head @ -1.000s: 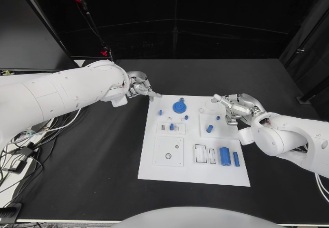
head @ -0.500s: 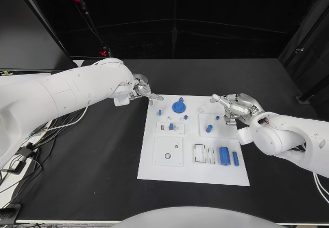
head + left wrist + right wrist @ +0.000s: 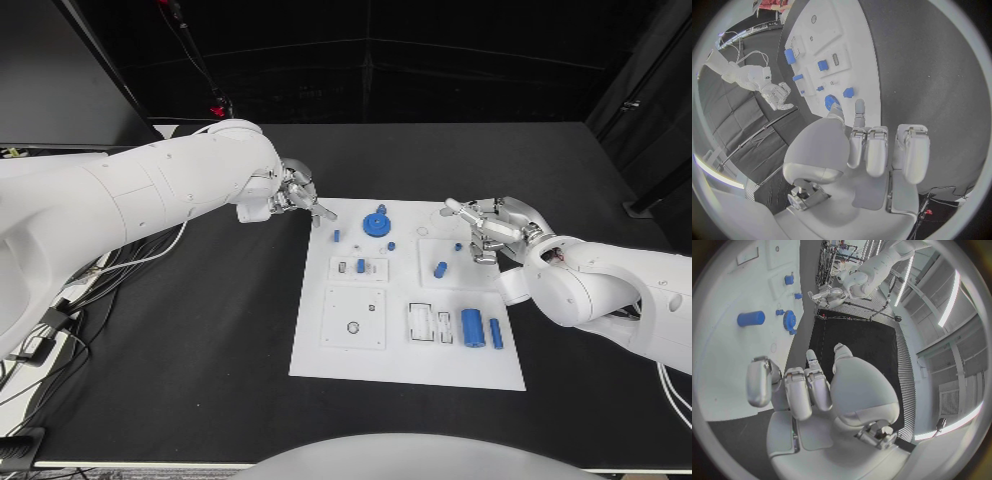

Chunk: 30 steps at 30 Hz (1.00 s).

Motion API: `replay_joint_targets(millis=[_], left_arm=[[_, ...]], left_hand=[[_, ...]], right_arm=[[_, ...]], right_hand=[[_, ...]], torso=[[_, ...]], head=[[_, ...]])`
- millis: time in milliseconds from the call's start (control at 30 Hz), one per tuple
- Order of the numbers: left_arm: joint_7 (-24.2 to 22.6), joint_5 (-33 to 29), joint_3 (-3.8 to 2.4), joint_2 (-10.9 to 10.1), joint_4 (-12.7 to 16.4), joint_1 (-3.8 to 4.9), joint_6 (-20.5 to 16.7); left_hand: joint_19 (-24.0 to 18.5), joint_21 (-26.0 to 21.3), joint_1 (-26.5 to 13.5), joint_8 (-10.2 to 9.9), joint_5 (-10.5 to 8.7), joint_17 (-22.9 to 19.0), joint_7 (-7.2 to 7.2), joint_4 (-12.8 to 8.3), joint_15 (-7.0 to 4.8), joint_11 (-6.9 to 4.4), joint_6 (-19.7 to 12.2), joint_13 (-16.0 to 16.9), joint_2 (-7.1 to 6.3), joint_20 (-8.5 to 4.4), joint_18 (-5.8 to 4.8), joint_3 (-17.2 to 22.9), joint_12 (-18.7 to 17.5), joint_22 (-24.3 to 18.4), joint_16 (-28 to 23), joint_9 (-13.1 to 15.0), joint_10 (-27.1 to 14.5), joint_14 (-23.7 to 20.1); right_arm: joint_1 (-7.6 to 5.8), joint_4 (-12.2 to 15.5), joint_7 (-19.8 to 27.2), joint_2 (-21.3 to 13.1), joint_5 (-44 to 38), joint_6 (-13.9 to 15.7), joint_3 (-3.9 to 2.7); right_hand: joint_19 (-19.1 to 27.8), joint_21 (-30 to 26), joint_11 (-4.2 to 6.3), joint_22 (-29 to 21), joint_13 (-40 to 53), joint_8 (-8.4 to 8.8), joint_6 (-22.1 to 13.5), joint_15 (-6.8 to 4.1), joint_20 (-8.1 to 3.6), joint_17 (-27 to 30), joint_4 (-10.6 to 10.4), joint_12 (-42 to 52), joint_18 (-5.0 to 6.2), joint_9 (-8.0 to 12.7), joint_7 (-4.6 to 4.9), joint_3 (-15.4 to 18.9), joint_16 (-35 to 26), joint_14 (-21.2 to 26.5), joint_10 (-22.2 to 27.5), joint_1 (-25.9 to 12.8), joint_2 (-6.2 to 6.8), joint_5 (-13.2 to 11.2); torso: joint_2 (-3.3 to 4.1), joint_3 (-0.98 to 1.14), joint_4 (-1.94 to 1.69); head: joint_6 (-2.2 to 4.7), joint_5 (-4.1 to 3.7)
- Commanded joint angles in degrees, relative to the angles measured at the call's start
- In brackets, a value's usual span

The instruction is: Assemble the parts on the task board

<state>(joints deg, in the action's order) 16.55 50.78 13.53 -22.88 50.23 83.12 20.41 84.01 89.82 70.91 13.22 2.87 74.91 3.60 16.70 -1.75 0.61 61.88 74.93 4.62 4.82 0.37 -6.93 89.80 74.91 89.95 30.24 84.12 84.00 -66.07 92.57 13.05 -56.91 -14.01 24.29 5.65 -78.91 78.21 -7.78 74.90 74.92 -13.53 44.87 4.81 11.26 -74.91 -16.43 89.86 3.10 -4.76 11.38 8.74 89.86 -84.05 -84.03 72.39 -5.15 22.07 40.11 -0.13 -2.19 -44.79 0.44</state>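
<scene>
My black table (image 3: 433, 160) runs back to dark curtained walls (image 3: 433, 80). Cables (image 3: 58, 300) trail off its edge; long ceiling lights (image 3: 951, 310) glow overhead.

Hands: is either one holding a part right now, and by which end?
Nothing is held. The left hand hovers off the board's far left corner and the right hand over its right edge, with nothing between the fingers of either.
</scene>
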Motion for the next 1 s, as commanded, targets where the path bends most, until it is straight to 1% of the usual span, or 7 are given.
replay_joint_targets(millis=[33,133,200,400,667,900,1000], left_arm=[[-1.8,0.0,-0.04,0.2,-0.1,0.08,1.5],[-1.4,0.0,-0.04,0.3,-0.3,0.08,1.2],[-0.9,0.0,-0.04,0.5,-0.4,0.08,1.3],[0.2,-0.1,-0.05,1.4,-1.2,0.04,3.2],[1.2,-0.1,-0.05,2.7,-1.8,-0.09,3.9],[4.1,0.1,-0.05,3.4,-1.9,-0.39,2.2],[5.5,0.7,-0.05,3.7,-2.0,-0.59,1.1]], left_hand=[[6.0,0.2,-1.0,0.7,-0.21,15.1,-0.24,0.1,-0.37,-0.44,1.6,15.1,-1.26,0.59,-0.37,-2.1,0.2,15.1,0.0,0.2,5.9,6.0],[6.0,0.2,-4.1,1.2,-0.16,15.1,-0.8,0.1,-0.85,-0.96,3.7,15.1,-2.54,0.6,-0.37,-4.7,0.2,15.1,0.0,0.4,5.9,6.0],[6.0,0.2,-5.1,1.7,-0.07,15.1,-1.26,0.1,-1.16,-1.36,5.1,15.1,-2.26,0.66,-0.37,-5.2,0.2,15.1,0.0,0.7,5.9,6.0],[6.0,0.2,-5.0,1.6,-0.17,15.1,-1.65,-0.1,-1.6,-1.76,5.8,15.1,-1.44,0.71,-0.37,-5.3,0.2,15.1,0.0,0.8,5.9,6.0],[6.0,0.2,-6.4,3.5,-0.19,15.1,-2.7,0.0,-2.64,-2.83,8.2,15.1,1.74,0.74,-0.37,-7.2,0.2,15.1,0.0,3.1,5.9,6.0],[6.0,0.2,-7.4,4.8,-0.05,15.1,-3.08,0.0,-2.97,-3.18,8.3,15.1,1.67,0.66,-0.37,-9.3,0.2,15.1,0.0,5.3,5.9,6.0],[6.0,0.2,-7.5,5.1,1.67,15.1,-3.18,0.0,-3.04,-3.26,8.1,15.1,2.33,0.7,-0.37,-9.4,0.2,15.1,0.0,6.4,5.9,6.0]], right_arm=[[-0.03,0.1,0.1,0.0,0.1,-0.6,-0.02],[-0.01,0.1,0.1,0.0,0.1,-0.6,-0.02],[0.0,0.1,0.0,0.0,0.1,-0.6,-0.02],[0.02,0.1,0.0,0.1,0.1,-0.6,-0.02],[0.02,0.1,0.0,0.2,0.1,-0.5,-0.02],[0.02,0.1,0.0,0.3,0.1,-0.4,-0.02],[0.02,0.1,0.0,0.3,0.1,-0.4,-0.02]], right_hand=[[0.0,0.0,-0.51,10.3,15.1,-0.29,-0.5,0.21,-0.03,-15.1,-0.1,0.1,0.47,-0.1,0.96,0.4,0.1,-6.0,-6.0,0.3,-0.21,0.3],[0.0,0.0,-0.51,10.3,15.1,-0.29,-0.5,0.21,-0.03,-15.1,-0.1,0.1,0.47,-0.1,0.96,0.4,0.1,-6.0,-6.0,0.3,-0.21,0.3],[0.0,0.0,-0.51,10.3,15.1,-0.32,-0.5,0.21,-0.03,-15.1,-0.1,0.1,0.46,-0.1,0.96,0.4,0.1,-6.0,-6.0,0.3,-0.23,0.4],[0.0,0.0,-0.51,10.3,15.1,-0.32,-0.5,0.21,-0.03,-15.1,-0.1,0.1,0.46,-0.1,0.96,0.4,0.1,-6.0,-6.0,0.3,-0.23,0.4],[0.0,0.0,-0.51,10.3,15.1,-0.32,-0.5,0.21,-0.03,-15.1,-0.1,0.1,0.46,-0.1,0.96,0.4,0.1,-6.0,-6.0,0.3,-0.23,0.4],[0.0,0.0,-0.51,10.3,15.1,-0.32,-0.5,0.21,-0.03,-15.1,-0.1,0.1,0.46,-0.1,0.96,0.4,0.1,-6.0,-6.0,0.3,-0.23,0.4],[0.0,0.0,-0.51,10.3,15.1,-0.32,-0.5,0.21,-0.03,-15.1,-0.1,0.1,0.46,-0.1,0.96,0.4,0.1,-6.0,-6.0,0.3,-0.23,0.4]], torso=[[-0.01,0.03,-0.01],[0.0,0.02,-0.01],[0.0,0.03,0.04],[0.03,-0.02,0.08],[0.06,-0.01,0.07],[0.06,0.02,-0.02],[0.03,0.02,-0.01]], head=[[-0.07,-0.05],[-0.06,-0.04],[-0.06,-0.04],[-0.22,-0.11],[-0.48,-0.16],[-0.73,-0.27],[-0.81,-0.23]])
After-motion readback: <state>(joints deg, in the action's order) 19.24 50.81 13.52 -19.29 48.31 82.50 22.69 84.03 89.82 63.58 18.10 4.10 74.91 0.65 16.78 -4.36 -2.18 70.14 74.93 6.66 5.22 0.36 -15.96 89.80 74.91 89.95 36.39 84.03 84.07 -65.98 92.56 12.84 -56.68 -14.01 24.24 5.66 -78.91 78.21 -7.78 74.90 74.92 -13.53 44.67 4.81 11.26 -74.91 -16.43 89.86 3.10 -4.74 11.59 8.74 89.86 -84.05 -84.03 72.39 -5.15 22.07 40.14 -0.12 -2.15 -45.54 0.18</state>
